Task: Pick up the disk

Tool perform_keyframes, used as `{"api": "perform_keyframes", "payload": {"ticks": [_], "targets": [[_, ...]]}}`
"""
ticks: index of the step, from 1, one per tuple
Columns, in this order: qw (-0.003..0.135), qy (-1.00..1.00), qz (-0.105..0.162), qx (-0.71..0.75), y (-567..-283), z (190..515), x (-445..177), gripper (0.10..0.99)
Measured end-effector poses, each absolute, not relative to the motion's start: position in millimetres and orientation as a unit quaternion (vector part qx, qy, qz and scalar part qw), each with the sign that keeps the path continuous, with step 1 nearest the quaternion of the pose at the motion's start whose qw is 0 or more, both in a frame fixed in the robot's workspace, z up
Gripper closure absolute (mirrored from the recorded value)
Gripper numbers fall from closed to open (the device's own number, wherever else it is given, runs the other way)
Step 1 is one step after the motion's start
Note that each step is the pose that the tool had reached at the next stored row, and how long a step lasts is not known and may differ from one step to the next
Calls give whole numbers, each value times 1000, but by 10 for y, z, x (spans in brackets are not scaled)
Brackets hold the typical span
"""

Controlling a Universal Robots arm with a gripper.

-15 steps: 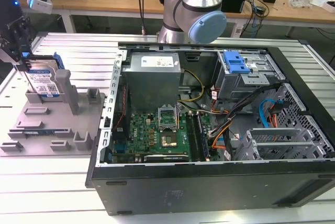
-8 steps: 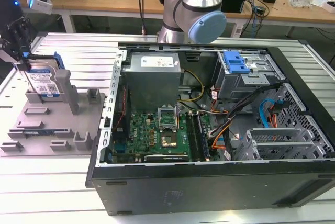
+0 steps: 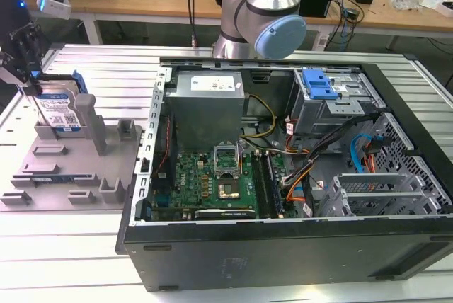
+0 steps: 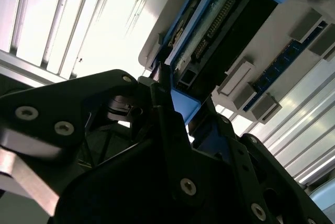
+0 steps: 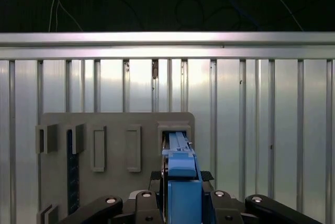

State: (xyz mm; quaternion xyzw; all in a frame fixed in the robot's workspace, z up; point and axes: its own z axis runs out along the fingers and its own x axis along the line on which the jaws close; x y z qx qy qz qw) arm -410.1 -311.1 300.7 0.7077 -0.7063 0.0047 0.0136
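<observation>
From my station I see the gripper [image 3: 34, 83] down over the disk [image 3: 60, 108], which stands on edge in a slot of the grey fixture tray [image 3: 71, 175] — at the tray's far edge, next to an upright grey post [image 3: 90, 122]. The tray sits on the ribbed metal table [image 3: 64, 260], just beside the open computer case [image 3: 283, 175], on the exterior view's left. In the first wrist view the black fingers [image 5: 141, 203] flank the blue rail of the disk [image 5: 180, 182] on both sides — pressed onto it, as far as I can judge. In the second wrist view one finger [image 4: 167, 114] lies against the disk's [image 4: 209, 30] blue edge.
</observation>
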Motion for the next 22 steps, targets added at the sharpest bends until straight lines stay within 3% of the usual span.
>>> {"api": "perform_keyframes", "payload": {"ticks": [13, 22], "targets": [[14, -706, 5, 708, -3111, 3371, -4101, 718], [14, -706, 5, 708, -3111, 3933, -4101, 718]]}}
